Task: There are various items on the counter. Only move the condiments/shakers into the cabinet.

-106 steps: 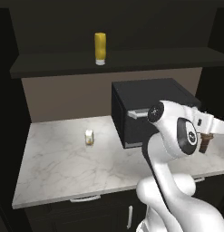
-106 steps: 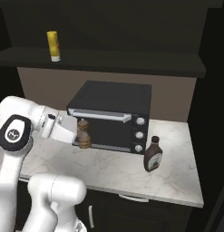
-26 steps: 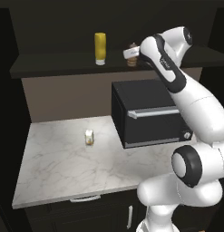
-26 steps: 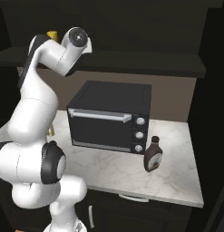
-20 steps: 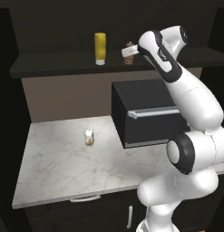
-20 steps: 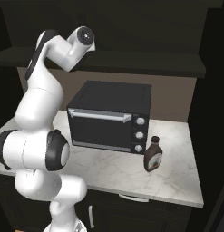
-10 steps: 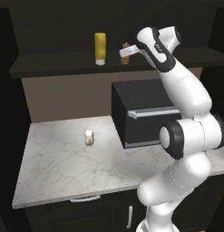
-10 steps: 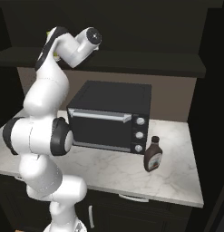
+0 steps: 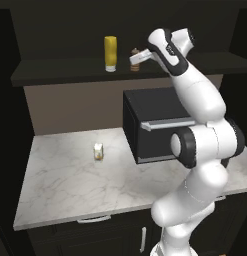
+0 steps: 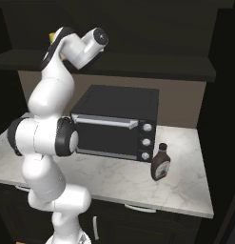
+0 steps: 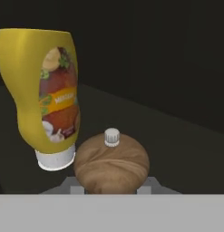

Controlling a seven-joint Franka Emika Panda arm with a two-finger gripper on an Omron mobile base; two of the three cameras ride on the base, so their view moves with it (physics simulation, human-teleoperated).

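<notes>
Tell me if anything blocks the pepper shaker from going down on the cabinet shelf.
Nothing visible does. The pepper shaker is held in the gripper over the cabinet shelf, beside the yellow bottle, apparently apart.

In the hand view, the pepper shaker (image 11: pixel 111 165) hides the pincer (image 11: pixel 111 183) tips, and the grey band cuts off its lower body. In the right base view, the arm covers most of the yellow squeeze bottle (image 10: pixel 53 36), leaving a sliver. The packet (image 9: pixel 98 151) on the tabletop (image 9: pixel 65 180) is too small to read. The cabinet (image 9: pixel 60 75) interior is too dark to make out.
</notes>
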